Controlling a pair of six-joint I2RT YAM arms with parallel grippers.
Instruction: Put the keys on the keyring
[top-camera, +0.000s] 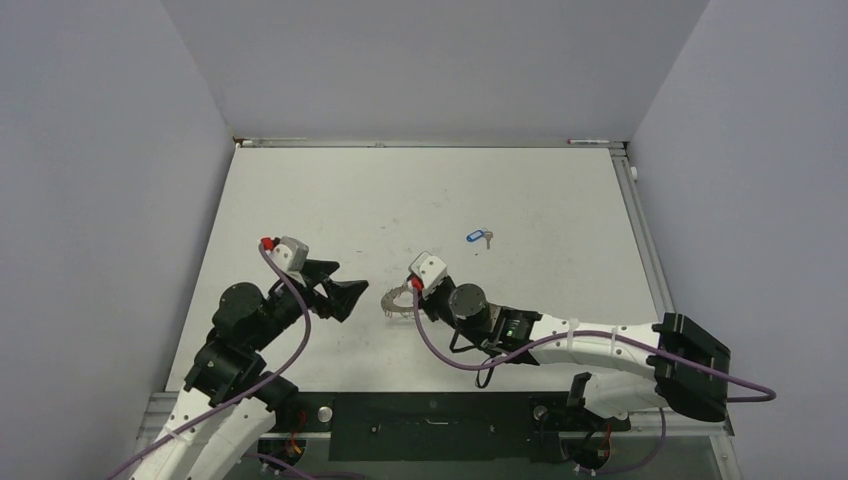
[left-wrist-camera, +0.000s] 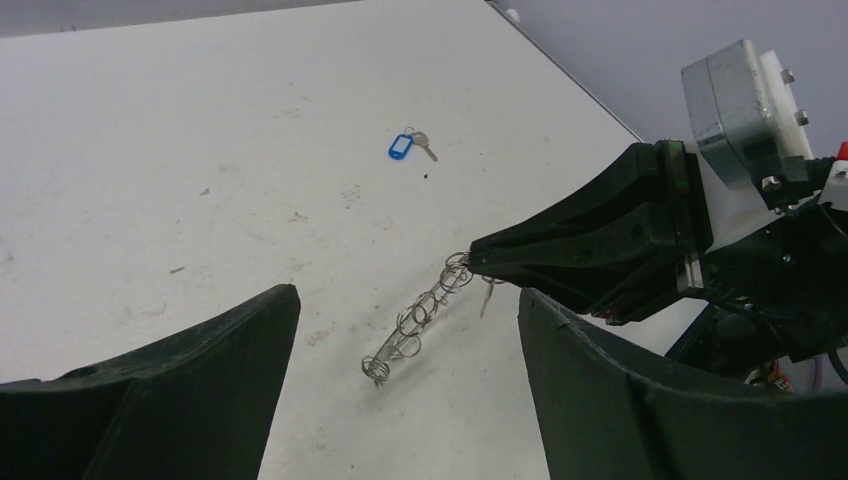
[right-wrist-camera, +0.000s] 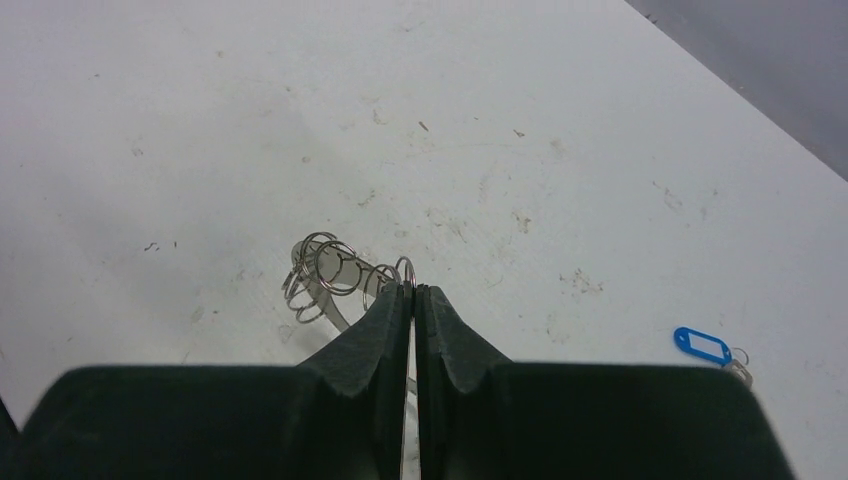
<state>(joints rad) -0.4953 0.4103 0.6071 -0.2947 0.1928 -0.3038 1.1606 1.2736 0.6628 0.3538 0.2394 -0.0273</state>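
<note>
Left jaws stand wide beside the keyring; right jaws clamp its edge, holding it tilted over the table. Well beyond it lies the blue-tagged key, open table between.

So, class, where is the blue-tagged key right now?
In the top view the blue-tagged key lies on the table, just right of centre, beyond the right gripper and apart from the keyring it pinches.

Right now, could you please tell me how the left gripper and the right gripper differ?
The left gripper has its jaws wide open, holding nothing; the right gripper has its jaws shut on the edge of the keyring. The left gripper faces the keyring without touching it; the right gripper is in contact with it. Both have black jaws and point toward each other.
</note>
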